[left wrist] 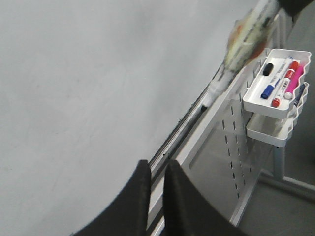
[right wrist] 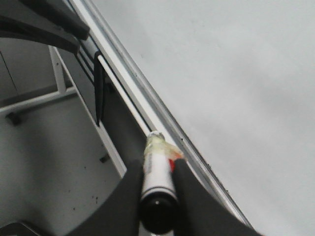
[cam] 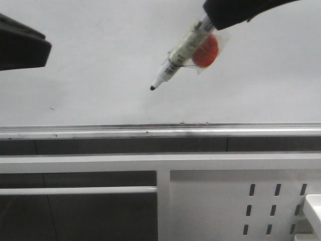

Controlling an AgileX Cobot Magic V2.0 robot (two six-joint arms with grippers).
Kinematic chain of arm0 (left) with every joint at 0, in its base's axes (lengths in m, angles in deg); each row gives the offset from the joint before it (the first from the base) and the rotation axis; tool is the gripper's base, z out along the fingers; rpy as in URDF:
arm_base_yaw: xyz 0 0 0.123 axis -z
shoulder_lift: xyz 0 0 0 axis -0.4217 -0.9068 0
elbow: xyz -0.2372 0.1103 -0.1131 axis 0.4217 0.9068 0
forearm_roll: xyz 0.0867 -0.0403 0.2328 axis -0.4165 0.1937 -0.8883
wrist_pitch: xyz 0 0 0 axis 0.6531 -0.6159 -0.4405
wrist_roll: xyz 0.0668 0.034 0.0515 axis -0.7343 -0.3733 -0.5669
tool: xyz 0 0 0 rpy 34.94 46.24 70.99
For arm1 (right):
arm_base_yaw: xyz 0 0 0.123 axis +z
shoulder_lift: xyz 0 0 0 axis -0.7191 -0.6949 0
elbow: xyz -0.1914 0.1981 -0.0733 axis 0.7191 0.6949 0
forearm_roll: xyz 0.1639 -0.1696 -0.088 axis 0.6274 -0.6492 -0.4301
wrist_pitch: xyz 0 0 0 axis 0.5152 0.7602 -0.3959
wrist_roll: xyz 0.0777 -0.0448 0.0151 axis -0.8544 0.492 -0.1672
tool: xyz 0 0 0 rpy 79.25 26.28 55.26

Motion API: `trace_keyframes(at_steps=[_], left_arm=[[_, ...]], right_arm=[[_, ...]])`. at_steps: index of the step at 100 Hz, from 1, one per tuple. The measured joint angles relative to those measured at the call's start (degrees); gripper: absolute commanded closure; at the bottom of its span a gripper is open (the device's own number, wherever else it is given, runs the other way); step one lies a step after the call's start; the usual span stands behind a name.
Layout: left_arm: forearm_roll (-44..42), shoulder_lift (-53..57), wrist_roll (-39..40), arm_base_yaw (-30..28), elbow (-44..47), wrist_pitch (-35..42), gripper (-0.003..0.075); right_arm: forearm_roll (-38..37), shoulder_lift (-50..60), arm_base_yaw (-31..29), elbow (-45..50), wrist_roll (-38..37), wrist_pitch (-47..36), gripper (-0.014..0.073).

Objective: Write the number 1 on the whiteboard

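Observation:
The whiteboard (cam: 100,60) fills the background above its silver tray rail (cam: 150,131). No black stroke of a number 1 shows on it. My right gripper (cam: 214,20) comes in from the upper right, shut on a white marker pen (cam: 178,52) with a red ball (cam: 205,50) taped to it. The pen slants down to the left, its black tip (cam: 152,88) in front of the board; I cannot tell if it touches. The right wrist view shows the fingers (right wrist: 133,182) clamping the pen (right wrist: 157,167). My left gripper (cam: 30,47) hangs at the upper left, shut and empty (left wrist: 155,164).
A white perforated metal panel (cam: 210,201) stands below the rail at the right. A white tray (left wrist: 268,107) on it holds several markers. A tiny dark mark (cam: 52,109) sits low on the board at the left.

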Motion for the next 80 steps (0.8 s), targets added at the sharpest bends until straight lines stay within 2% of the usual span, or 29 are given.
trace_keyframes(at_steps=[11, 26, 46, 63, 80], left_arm=[[5.5, 1.7, 0.0, 0.0, 1.4, -2.3, 0.074], [12.7, 2.3, 0.0, -2.1, 2.9, -1.2, 0.074], [19.6, 2.4, -0.7, -8.9, 5.4, 9.0, 0.074], [21.3, 1.3, -2.6, -15.5, 8.3, 13.6, 0.074], [21.8, -0.4, -2.9, -19.5, 9.8, 20.6, 0.074]], right_arm=[[2.0, 3.7, 0.0, 4.6, -0.1, -5.6, 0.0663], [3.6, 5.1, 0.0, 7.5, -0.1, -9.7, 0.0663], [3.9, 4.7, -0.4, 7.6, -0.1, -13.7, 0.0663], [4.0, 3.2, -3.1, 7.6, -0.1, -16.3, 0.0663], [4.0, 2.1, -5.2, 7.6, -0.1, -17.2, 0.0663]])
